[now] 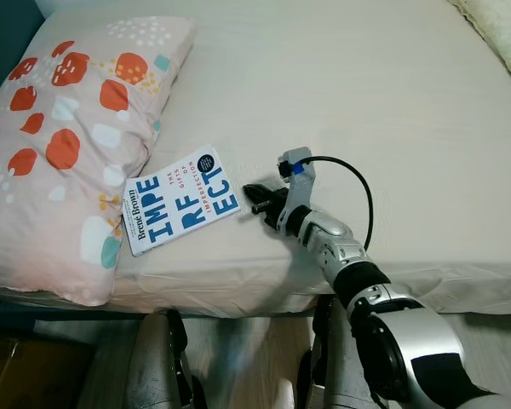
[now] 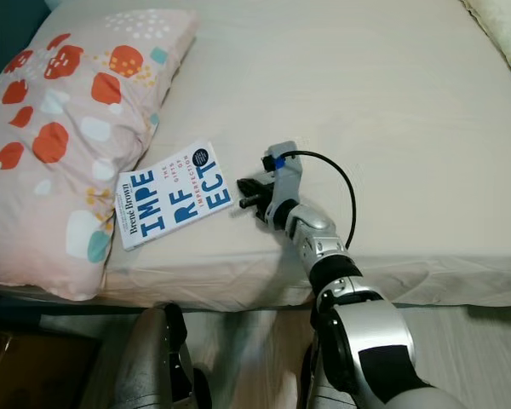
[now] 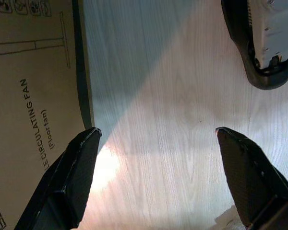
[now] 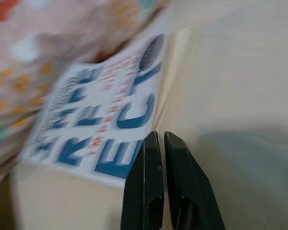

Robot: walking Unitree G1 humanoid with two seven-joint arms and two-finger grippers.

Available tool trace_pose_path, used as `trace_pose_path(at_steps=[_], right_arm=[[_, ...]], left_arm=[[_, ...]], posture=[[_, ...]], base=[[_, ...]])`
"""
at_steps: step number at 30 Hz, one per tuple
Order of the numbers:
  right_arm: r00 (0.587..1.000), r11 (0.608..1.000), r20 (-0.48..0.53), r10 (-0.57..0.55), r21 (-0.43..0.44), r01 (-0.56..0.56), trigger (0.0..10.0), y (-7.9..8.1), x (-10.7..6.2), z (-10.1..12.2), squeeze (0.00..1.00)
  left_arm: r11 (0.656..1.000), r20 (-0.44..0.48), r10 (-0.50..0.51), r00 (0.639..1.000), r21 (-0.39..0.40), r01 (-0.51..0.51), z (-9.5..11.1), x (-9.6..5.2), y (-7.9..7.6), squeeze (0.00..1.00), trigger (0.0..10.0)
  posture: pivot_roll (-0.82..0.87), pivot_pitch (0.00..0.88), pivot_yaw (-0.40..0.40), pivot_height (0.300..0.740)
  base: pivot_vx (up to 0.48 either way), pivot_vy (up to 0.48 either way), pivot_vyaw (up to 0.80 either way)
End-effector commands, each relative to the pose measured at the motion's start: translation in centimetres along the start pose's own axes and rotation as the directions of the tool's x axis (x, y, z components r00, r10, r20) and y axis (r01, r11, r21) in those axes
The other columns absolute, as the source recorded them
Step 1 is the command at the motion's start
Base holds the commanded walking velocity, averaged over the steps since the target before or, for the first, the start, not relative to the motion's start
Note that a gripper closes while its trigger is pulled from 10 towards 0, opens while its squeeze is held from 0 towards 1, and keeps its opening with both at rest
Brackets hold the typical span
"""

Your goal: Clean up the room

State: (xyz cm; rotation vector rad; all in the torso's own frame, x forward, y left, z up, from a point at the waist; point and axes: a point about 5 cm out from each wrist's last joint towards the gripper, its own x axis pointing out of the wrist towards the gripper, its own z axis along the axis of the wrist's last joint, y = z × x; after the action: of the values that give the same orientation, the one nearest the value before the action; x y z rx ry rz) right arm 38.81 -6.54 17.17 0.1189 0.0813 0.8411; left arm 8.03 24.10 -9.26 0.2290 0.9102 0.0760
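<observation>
A white book [image 1: 180, 201] with big blue letters lies flat on the bed [image 1: 358, 94], its left edge against a pink pillow [image 1: 64, 145] with red spots. My right gripper [image 1: 254, 197] rests low over the sheet just right of the book's near right corner, fingers shut with nothing between them. In the right wrist view the shut fingertips [image 4: 158, 139] point at the book [image 4: 105, 124] cover's edge. My left gripper [image 3: 156, 134] hangs open over the wood floor [image 3: 173, 96].
A second pillow [image 1: 502, 34] lies at the bed's far right corner. A cardboard fan box [image 3: 33, 105] lies on the floor beside my left gripper, and the robot's foot [image 3: 264, 38] stands nearby. The robot's legs [image 1: 157, 366] stand at the bed's front edge.
</observation>
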Motion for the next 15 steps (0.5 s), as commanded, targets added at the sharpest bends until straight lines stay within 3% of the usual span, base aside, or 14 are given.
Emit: trace_pose_path(at_steps=[1, 2, 4, 7, 13, 15], right_arm=[[0.989, 0.992, -0.085, 0.124, 0.041, -0.121, 10.0, 1.5, 0.2, -2.2, 0.00], [0.989, 0.992, -0.085, 0.124, 0.041, -0.121, 10.0, 1.5, 0.2, -2.2, 0.00], [0.960, 0.964, -0.090, 0.266, 0.042, -0.263, 10.0, 2.6, 0.3, -2.4, 0.00], [0.936, 0.940, -0.086, 0.342, 0.056, -0.338, 10.0, 3.1, 0.2, -2.5, 0.00], [0.911, 0.917, -0.102, 0.399, 0.067, -0.394, 10.0, 3.5, 0.0, -2.9, 0.00], [0.885, 0.896, -0.138, 0.444, 0.074, -0.438, 10.0, 3.7, -0.3, -3.4, 0.00]], left_arm=[[1.000, -0.061, -0.001, 0.998, 0.021, 0.002, -1.6, -0.7, 0.4, 0.00, 10.0], [1.000, -0.061, -0.001, 0.998, 0.021, 0.002, -1.6, -0.7, 0.4, 0.00, 10.0], [1.000, -0.060, -0.003, 0.998, 0.022, 0.004, -1.5, -0.6, 0.3, 0.00, 10.0], [1.000, -0.061, -0.003, 0.998, 0.021, 0.004, -1.4, -0.5, 0.2, 0.00, 10.0], [1.000, -0.063, -0.002, 0.998, 0.019, 0.003, -1.3, -0.4, 0.2, 0.00, 10.0], [1.000, -0.063, 0.000, 0.998, 0.016, 0.001, -1.2, -0.4, 0.2, 0.00, 10.0]], posture=[[0.19, 0.477, 0.029, 0.520], [0.19, 0.477, 0.029, 0.520], [0.18, 0.472, 0.026, 0.520], [0.18, 0.466, 0.024, 0.520], [0.18, 0.459, 0.020, 0.520], [0.18, 0.455, 0.019, 0.520]], base=[[0.000, 0.000, 0.00], [0.000, 0.000, 0.00], [0.000, 0.000, 0.00], [0.000, 0.000, 0.00], [0.000, 0.000, 0.00], [0.000, 0.000, 0.00]])
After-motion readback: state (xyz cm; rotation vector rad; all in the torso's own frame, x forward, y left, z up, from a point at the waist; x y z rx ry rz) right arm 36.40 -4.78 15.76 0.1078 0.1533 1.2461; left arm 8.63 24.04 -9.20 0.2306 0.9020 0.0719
